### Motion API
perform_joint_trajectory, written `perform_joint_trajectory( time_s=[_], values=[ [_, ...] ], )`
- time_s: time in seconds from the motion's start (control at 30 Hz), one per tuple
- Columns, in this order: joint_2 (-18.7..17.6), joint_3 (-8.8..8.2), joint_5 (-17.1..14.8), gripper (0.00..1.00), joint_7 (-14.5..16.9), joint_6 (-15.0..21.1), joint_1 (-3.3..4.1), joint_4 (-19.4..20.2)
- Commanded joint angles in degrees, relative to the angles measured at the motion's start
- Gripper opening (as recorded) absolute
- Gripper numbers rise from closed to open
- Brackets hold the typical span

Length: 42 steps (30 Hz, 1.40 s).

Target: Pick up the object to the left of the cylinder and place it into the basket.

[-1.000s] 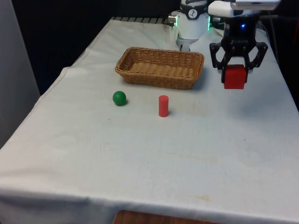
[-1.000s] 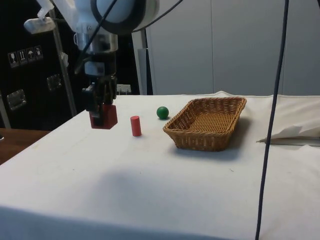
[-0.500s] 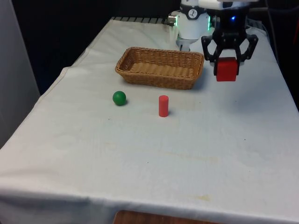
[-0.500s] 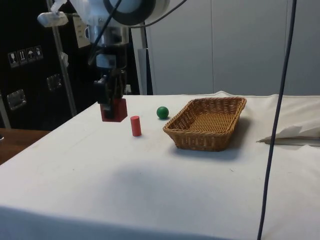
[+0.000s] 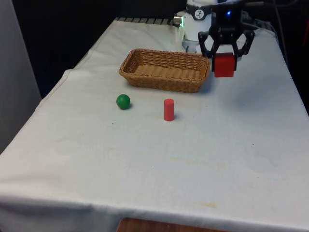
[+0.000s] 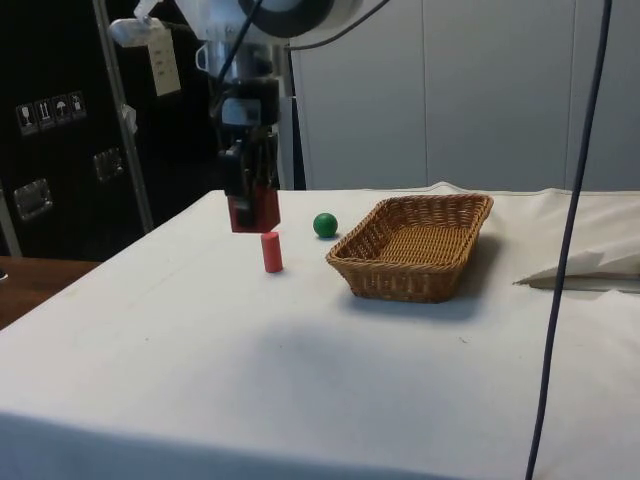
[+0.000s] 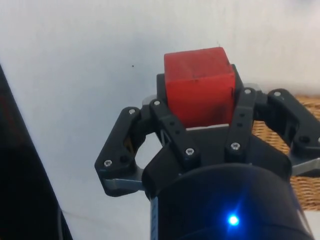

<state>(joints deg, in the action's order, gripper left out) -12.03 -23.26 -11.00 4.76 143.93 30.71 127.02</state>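
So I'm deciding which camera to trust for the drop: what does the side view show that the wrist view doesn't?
Side view: the red cylinder and green ball on the cloth, and the red cube hanging clear above it. Wrist view: the cube's face up close. Shared: the gripper shut on the red cube, and the wicker basket.

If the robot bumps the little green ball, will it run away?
Probably, yes. The green ball is round and sits loose on the flat white cloth, so a nudge would likely send it rolling. The cloth might slow it a bit. It looks hard, not squishy.
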Motion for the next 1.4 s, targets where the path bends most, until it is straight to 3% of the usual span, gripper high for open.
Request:
perform_joint_trajectory(
  time_s=[0.0, 0.33, 0.63, 1.27, 1.37],
  values=[
    [0.8, -0.29, 0.5, 0.0, 0.1, 0.4, 0.0, 0.9],
    [2.8, -1.38, 0.0, 0.0, 2.4, 0.2, -0.17, 3.6],
    [6.7, -3.72, 0.6, 0.0, 5.9, 1.0, -0.57, 8.6],
    [9.5, -6.99, 0.1, 0.0, 11.8, 0.6, -0.74, 12.5],
    [9.9, -7.62, 1.4, 0.0, 12.1, 1.3, -0.86, 13.4]
  ],
)
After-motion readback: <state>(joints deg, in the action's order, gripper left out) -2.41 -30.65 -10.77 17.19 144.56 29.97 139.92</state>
